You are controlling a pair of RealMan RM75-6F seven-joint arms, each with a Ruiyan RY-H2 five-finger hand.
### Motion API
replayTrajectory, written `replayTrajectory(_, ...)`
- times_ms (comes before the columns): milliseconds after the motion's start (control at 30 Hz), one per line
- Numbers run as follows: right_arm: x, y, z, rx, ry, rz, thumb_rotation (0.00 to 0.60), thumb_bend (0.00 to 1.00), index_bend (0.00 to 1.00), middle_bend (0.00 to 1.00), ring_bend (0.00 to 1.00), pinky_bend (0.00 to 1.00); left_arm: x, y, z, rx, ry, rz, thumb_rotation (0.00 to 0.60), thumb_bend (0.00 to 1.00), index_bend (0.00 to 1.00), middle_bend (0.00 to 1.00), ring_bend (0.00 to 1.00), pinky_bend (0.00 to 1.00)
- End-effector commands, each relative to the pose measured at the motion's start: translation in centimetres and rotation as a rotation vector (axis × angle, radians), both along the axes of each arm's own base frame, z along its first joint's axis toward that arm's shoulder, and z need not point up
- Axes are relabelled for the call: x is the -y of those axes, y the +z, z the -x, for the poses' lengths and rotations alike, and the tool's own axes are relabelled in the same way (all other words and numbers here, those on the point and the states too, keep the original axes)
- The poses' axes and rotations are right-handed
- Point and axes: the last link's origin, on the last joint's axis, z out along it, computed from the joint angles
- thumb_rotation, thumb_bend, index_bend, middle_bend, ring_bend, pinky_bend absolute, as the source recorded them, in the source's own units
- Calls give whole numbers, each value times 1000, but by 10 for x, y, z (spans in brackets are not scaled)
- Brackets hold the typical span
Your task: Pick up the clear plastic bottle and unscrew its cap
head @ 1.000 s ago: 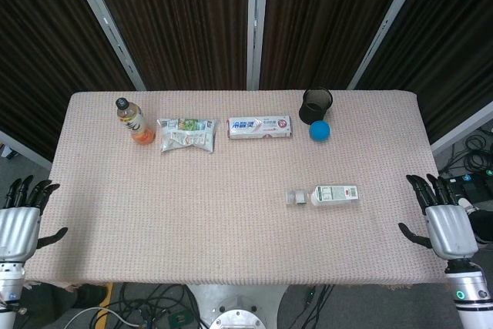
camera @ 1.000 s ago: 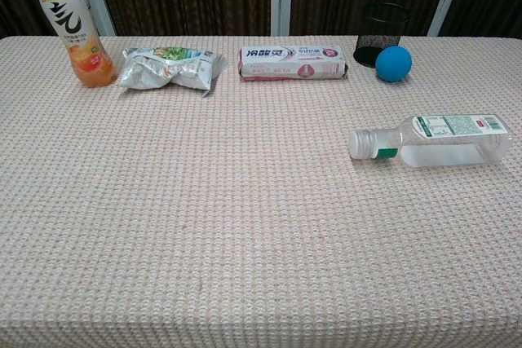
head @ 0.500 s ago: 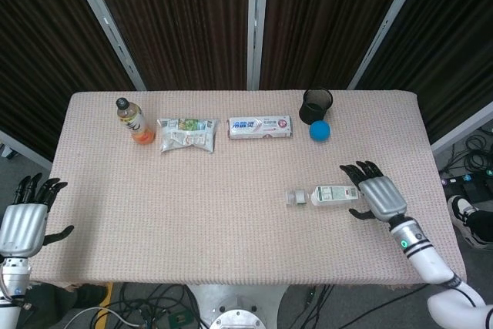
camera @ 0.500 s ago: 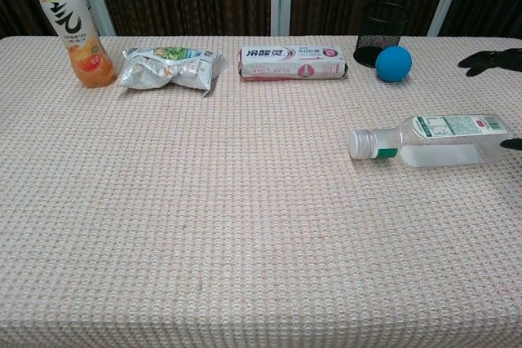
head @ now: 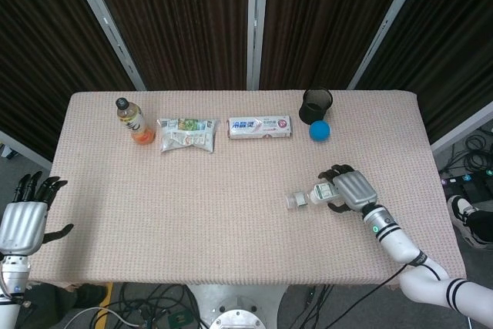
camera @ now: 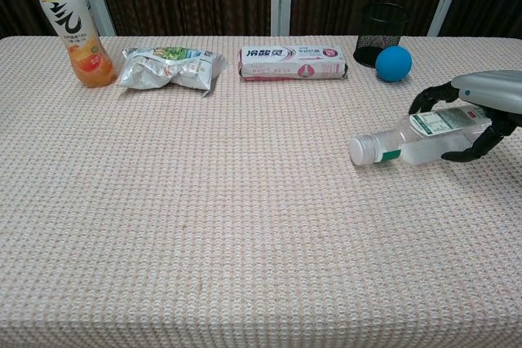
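The clear plastic bottle lies on its side on the right part of the table, its white cap pointing left. My right hand covers the bottle's base half, fingers curled over the top and thumb under the near side, so it grips the body. In the chest view the bottle tilts slightly, base end higher. My left hand hangs off the table's left front corner, fingers spread and holding nothing; the chest view does not show it.
Along the far edge stand an orange drink bottle, a snack packet, a toothpaste box, a black mesh cup and a blue ball.
My right hand came in from the table's right edge, moved left over the bottle and closed its fingers around the body. The bottle tilted slightly. The left hand barely moved.
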Motion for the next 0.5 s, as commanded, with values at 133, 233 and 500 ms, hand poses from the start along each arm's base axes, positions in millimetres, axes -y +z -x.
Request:
replayTrajectory(133, -2, 10, -19, 126, 75, 65, 600, 405, 596, 501, 395, 454, -8, 2, -6, -1, -32, 10, 600, 98, 214, 154, 26, 13)
replayTrajectory(233, -3, 14, -37, 209, 121, 68, 600, 406, 617, 517, 413, 472, -17, 3, -16, 30, -80, 20, 600, 97, 216, 154, 25, 13)
replayTrajectory(500, 6, -9, -96, 434, 183, -24, 600, 413, 641, 537, 439, 500, -47, -3, -53, 156, -240, 88, 600, 97, 217, 154, 25, 16)
